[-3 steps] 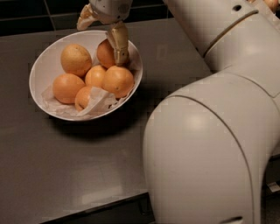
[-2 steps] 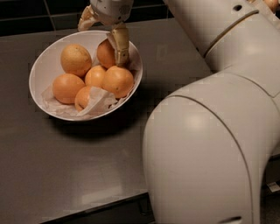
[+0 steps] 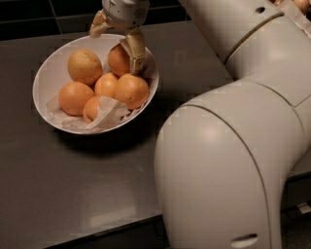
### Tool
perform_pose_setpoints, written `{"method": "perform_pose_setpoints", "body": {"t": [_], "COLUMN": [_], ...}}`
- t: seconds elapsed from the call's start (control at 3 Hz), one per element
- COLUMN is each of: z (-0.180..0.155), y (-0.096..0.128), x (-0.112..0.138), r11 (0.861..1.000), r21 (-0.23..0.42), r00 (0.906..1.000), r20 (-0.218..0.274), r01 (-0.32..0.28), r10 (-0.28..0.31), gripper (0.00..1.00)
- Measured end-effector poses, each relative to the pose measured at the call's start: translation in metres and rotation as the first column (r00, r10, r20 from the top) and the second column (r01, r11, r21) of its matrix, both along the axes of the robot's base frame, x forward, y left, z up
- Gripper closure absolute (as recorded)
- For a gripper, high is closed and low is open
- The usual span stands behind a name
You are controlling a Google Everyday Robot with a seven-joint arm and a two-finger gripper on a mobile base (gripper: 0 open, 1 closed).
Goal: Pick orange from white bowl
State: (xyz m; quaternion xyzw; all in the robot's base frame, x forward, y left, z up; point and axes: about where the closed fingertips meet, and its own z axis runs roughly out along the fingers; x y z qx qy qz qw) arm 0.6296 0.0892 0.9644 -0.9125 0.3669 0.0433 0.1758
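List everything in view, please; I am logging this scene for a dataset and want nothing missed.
glossy white round bowl: one, white, on the table, left rear
deep reddish-orange round orange: one, at the bowl's rear, under the gripper
paler yellowish dimpled orange: one, rear left in the bowl
smaller light-orange oranges: four, middle and front of the bowl, one partly under the paper
crumpled white paper: one, white, lining the bowl's front
dark smooth table: one, dark grey, under the bowl
dark tiled wall: black, behind the table
white robot arm: one, fills the right side
gripper: one, tan fingers apart, over the bowl's rear; one finger against the reddish orange's right side
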Motion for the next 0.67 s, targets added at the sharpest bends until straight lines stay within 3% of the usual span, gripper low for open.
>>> {"method": "perform_pose_setpoints", "body": {"t": [0.67], "z": [0.0124], "y": [-0.0100], "x": [0.0057], "r11": [0.997], "r21": [-0.049], "r00": [0.9971], "r20": [0.055], "r01": [0.055], "r10": [-0.053], "gripper": [0.10]}}
